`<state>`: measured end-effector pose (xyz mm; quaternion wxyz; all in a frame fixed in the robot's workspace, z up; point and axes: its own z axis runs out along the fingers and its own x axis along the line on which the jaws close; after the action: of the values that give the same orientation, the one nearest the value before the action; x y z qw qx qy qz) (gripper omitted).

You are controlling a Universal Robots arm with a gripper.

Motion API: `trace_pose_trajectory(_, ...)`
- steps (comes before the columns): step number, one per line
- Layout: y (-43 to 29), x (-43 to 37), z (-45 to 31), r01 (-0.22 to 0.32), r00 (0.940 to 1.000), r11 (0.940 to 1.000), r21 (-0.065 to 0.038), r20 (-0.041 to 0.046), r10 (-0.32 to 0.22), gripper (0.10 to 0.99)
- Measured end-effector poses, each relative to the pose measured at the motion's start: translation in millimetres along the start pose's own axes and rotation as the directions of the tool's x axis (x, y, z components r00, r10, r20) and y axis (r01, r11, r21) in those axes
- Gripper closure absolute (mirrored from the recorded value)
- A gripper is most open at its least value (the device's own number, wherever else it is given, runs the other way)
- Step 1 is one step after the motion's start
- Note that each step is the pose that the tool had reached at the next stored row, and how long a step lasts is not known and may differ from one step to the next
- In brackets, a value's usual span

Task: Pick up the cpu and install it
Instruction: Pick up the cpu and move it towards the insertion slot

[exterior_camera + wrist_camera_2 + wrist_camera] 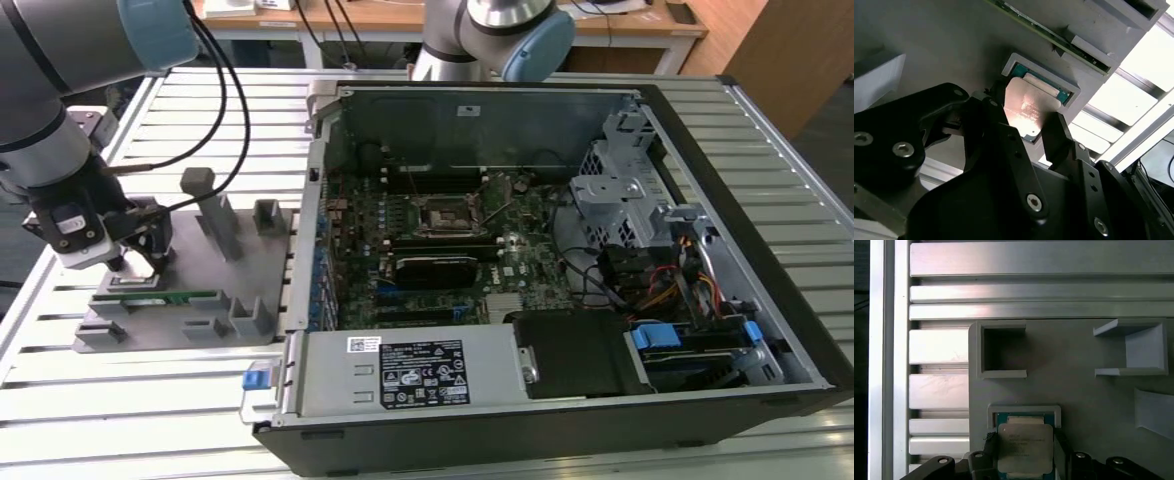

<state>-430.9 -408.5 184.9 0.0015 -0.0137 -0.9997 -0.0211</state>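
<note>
Second wrist view: the pincer [1026,112] straddles the cpu [1029,97], which lies flat in the framed recess of the grey holder [929,35], presumably kept square for pickup; whether it is clenched cannot be told.

Slatted metal table [134,400]: grey fixture plate [147,338], computer case [534,445] (open).
</note>
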Motion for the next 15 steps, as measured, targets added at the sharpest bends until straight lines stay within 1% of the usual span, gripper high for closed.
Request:
trace_pose_trajectory(3, 0.1, 0.0, 0.0, 0.01, 1.0, 1.0, 0.0, -0.0001, -0.01, 0.553)
trace_pose_trajectory(9, 0.0, -0.1, 0.2, 0.011, 0.9999, 0.9999, 0.0, 0.0, -0.011, 0.553)
trace_pose_trajectory(11, 0.0, 0.0, 0.1, 0.012, 0.9999, 0.9999, -0.001, 0.0001, -0.012, 0.537)
trace_pose_trajectory(12, 0.0, 0.3, -0.3, 0.012, 0.9999, 0.9999, 0.0, 0.0005, -0.012, 0.478)
trace_pose_trajectory(15, 0.1, 1.6, -1.4, 0.012, 0.9999, 0.9999, 0.0, 0.0029, -0.012, 0.478)
